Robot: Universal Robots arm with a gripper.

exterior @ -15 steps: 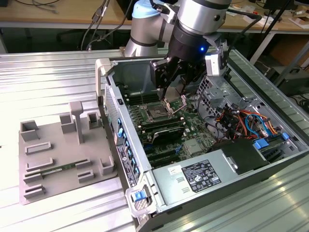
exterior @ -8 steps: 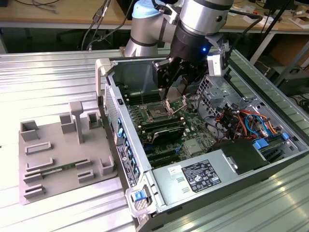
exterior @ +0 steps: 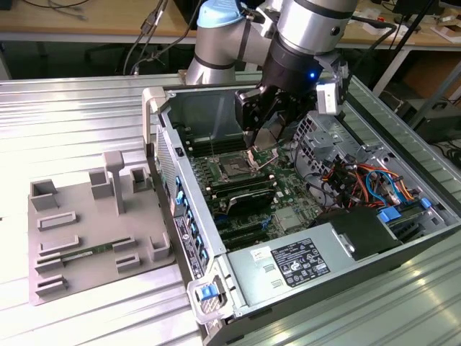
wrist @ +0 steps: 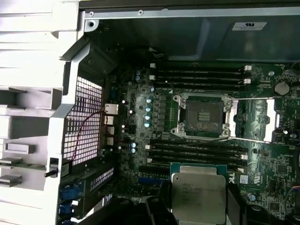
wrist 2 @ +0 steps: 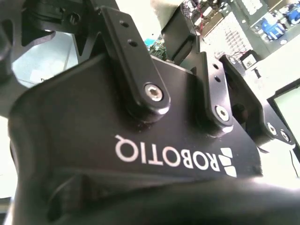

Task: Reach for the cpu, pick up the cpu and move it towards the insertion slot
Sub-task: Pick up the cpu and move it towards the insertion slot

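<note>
The cpu (wrist: 197,194), a thin square chip with a whitish-silver top, sits flat between two dark fingers (wrist: 158,208) in the first wrist view. My gripper (wrist: 197,206) is shut on it. The insertion slot (wrist: 202,116) is a dark square socket framed in silver metal, a short way ahead of the cpu, with its retention bracket (wrist: 255,119) swung open to one side. In the exterior view my gripper (exterior: 256,144) hangs inside the open computer case, just above the board and close behind the insertion slot (exterior: 234,168). The second wrist view shows the gripper's black housing (wrist 2: 140,154) from close up.
Long black memory slots (wrist: 199,74) flank the socket on both sides. The case holds a silver heatsink (exterior: 289,220), a power supply (exterior: 302,259) and a drive cage with coloured cables (exterior: 364,180). A grey fixture plate (exterior: 94,216) carrying a green memory stick (exterior: 79,254) lies at the exterior view's left.
</note>
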